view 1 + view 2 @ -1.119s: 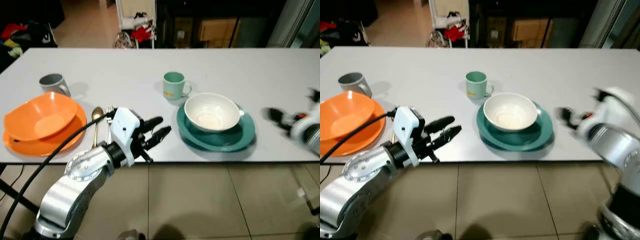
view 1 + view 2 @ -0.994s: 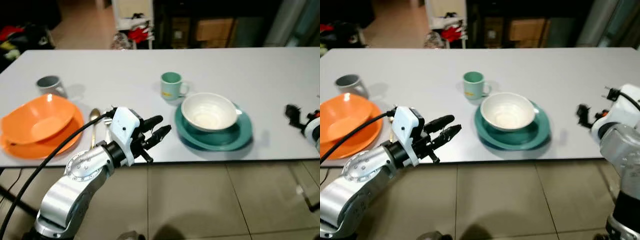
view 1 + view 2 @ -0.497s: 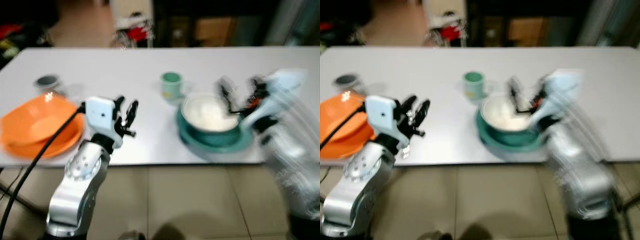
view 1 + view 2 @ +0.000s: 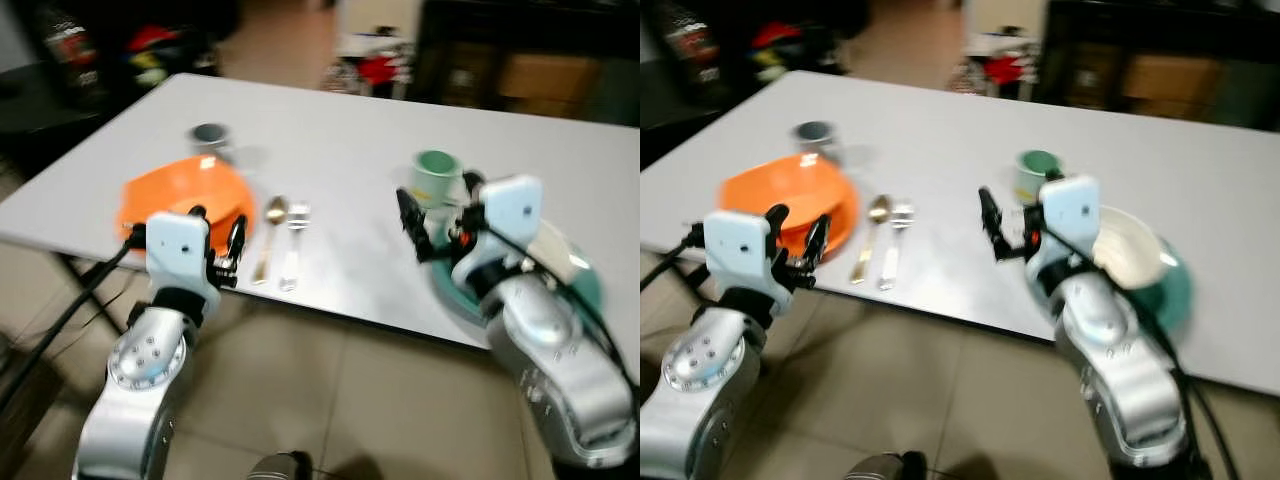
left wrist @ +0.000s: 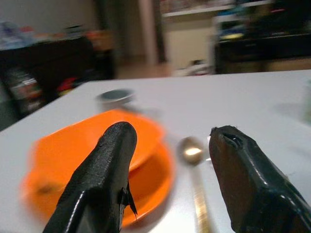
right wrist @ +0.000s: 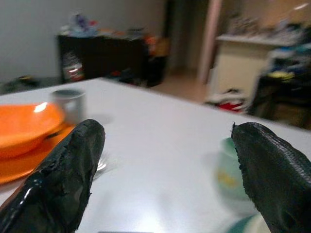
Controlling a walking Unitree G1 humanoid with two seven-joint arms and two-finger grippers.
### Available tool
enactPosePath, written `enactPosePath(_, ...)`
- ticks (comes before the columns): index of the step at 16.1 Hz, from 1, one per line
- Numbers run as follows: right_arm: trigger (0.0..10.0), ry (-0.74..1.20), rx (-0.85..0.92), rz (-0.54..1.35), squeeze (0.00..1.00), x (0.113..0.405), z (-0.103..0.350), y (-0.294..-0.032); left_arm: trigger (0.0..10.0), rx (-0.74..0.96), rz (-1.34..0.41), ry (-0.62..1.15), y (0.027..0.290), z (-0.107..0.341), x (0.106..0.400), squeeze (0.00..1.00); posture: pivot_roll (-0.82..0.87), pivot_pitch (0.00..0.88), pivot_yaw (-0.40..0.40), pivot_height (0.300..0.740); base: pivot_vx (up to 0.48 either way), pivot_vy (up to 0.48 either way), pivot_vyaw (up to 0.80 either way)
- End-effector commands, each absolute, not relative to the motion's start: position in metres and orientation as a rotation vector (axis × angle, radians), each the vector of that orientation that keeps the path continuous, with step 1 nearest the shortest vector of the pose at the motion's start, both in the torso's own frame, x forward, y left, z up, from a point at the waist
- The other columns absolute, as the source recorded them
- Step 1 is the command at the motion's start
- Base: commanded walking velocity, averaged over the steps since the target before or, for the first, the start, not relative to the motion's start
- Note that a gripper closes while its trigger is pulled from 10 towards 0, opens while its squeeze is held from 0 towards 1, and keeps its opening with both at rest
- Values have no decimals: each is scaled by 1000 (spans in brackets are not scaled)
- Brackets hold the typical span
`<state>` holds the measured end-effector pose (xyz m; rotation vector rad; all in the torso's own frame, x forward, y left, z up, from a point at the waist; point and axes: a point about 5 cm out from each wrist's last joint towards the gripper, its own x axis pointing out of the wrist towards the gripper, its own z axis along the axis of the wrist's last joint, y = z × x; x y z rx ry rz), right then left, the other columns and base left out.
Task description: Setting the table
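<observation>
Both grippers hang with fingers apart, holding nothing; the left gripper (image 4: 215, 243) sits by the orange bowl (image 4: 185, 195) at the table (image 4: 330, 160) edge; the right gripper (image 4: 432, 222) hovers before the green mug (image 4: 436, 178); a spoon (image 4: 269, 232) and fork (image 4: 293, 244) lie side by side between them.

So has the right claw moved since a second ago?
Yes. The right claw was out past the teal plate's right side; now it hovers, open, on the plate's left side, by the green mug.

Spoon (image 4: 272, 233) and fork (image 4: 294, 243) between left bowl (image 4: 186, 197) and mug (image 4: 437, 178).
</observation>
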<state>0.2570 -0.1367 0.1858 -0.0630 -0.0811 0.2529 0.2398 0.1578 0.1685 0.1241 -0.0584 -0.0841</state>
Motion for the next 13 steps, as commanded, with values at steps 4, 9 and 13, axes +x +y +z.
enactPosePath(4, 10000, -8, -71, 278, 1000, 250, 165, -140, 10000, 116, -68, -3, 158, 160, 235, 0, 87, 0, 48, 740, 0, 0, 800)
enactPosePath(9, 10000, 14, -66, 259, 1000, 244, 157, -147, 10000, 131, -105, 17, 154, 153, 239, 0, 62, 0, 70, 740, 0, 0, 800)
enactPosePath(13, 10000, 6, -3, 233, 1000, 247, 157, -148, 10000, 136, -130, 9, 151, 156, 240, 0, 74, 0, 64, 740, 0, 0, 800)
